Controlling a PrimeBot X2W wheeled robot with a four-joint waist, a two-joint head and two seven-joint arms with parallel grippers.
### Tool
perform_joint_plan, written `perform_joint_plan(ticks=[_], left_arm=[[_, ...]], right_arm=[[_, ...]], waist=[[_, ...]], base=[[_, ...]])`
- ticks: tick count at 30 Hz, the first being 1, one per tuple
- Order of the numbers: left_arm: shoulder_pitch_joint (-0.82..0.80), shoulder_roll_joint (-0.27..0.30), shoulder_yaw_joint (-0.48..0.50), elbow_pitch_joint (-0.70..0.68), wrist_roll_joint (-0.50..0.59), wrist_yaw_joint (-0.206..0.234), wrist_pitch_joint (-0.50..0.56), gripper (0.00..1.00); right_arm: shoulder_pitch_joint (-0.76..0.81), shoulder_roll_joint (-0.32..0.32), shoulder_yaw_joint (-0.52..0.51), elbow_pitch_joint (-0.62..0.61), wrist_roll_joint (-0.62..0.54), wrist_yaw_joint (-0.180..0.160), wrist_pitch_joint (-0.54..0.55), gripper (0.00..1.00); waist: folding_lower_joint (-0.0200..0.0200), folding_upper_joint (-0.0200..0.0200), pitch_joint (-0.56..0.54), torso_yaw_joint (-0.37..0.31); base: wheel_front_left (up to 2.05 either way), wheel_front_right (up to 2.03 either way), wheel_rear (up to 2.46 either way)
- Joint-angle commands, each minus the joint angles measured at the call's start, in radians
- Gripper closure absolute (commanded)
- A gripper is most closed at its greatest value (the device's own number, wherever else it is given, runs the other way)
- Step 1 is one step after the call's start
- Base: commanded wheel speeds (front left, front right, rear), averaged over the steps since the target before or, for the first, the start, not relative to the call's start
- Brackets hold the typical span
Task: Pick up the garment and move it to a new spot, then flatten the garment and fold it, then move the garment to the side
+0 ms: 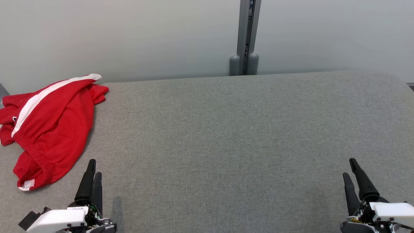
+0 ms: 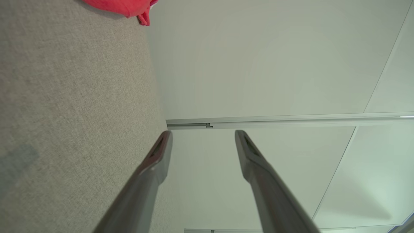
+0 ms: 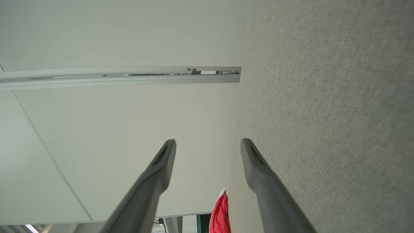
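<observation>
The garment point(image 1: 48, 123) is red with a white stripe and an elastic waistband. It lies crumpled at the far left of the grey fabric table point(image 1: 226, 136), partly over the left edge. My left gripper point(image 1: 94, 167) hovers near the front edge, just right of the garment's lower end, open and empty. In the left wrist view its fingers stand apart point(image 2: 203, 132), with a corner of the garment point(image 2: 123, 6) at the top. My right gripper point(image 1: 348, 167) is at the front right, far from the garment. Its fingers stand apart point(image 3: 208, 140) with nothing between them, and the garment point(image 3: 220, 213) shows far off.
A pale wall runs behind the table, with a grey upright post point(image 1: 245, 38) at the back middle. The table's back edge curves down at the far right corner point(image 1: 397, 81).
</observation>
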Motion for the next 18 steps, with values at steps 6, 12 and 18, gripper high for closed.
perform_joint_plan(ticks=[6, 12, 18], left_arm=[[-0.016, 0.011, -0.031, -0.031, 0.024, -0.002, -0.034, 0.00], [-0.012, 0.013, -0.049, -0.048, 0.088, -0.001, -0.062, 0.00], [-0.013, 0.014, -0.065, -0.080, 0.185, 0.012, -0.089, 0.00]], right_arm=[[-0.011, -0.009, 0.021, -0.025, -0.022, 0.002, -0.036, 0.00], [-0.005, -0.011, 0.030, -0.034, -0.069, 0.002, -0.064, 0.00], [0.000, -0.013, 0.025, -0.061, -0.163, 0.002, -0.090, 0.00]], waist=[[0.0000, 0.0000, 0.000, 0.000], [0.0000, 0.0000, 0.000, -0.001], [0.0000, 0.0000, 0.000, -0.001]], base=[[0.00, 0.00, 0.00], [0.00, 0.00, 0.00], [0.00, 0.00, 0.00]])
